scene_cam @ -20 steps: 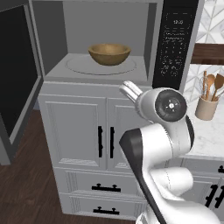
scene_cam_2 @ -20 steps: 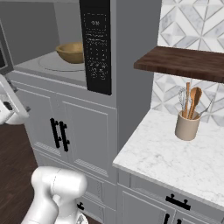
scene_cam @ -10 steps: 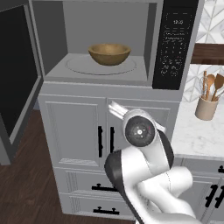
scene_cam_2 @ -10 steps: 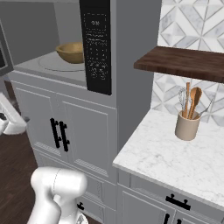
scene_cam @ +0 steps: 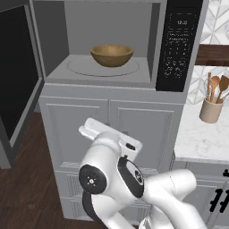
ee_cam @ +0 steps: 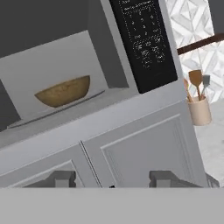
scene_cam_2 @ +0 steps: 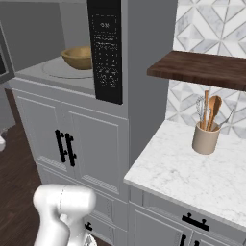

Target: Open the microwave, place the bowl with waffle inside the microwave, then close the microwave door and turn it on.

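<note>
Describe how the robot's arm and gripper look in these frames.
The arm is glossy white with rounded, bulbous links, dark bands at the joints and a black round cap on one joint. The gripper has two small, blocky dark grey finger tips. No cables or markings visible.

The arm (scene_cam: 116, 179) now sits lower and further left in front of the cabinet (scene_cam: 143, 129) below the microwave (scene_cam: 112, 44); a second ago its big joint stood level with the cabinet's top right corner. The hand (ee_cam: 116, 179) is wide open between its fingertips (ee_cam: 164, 177).
</note>
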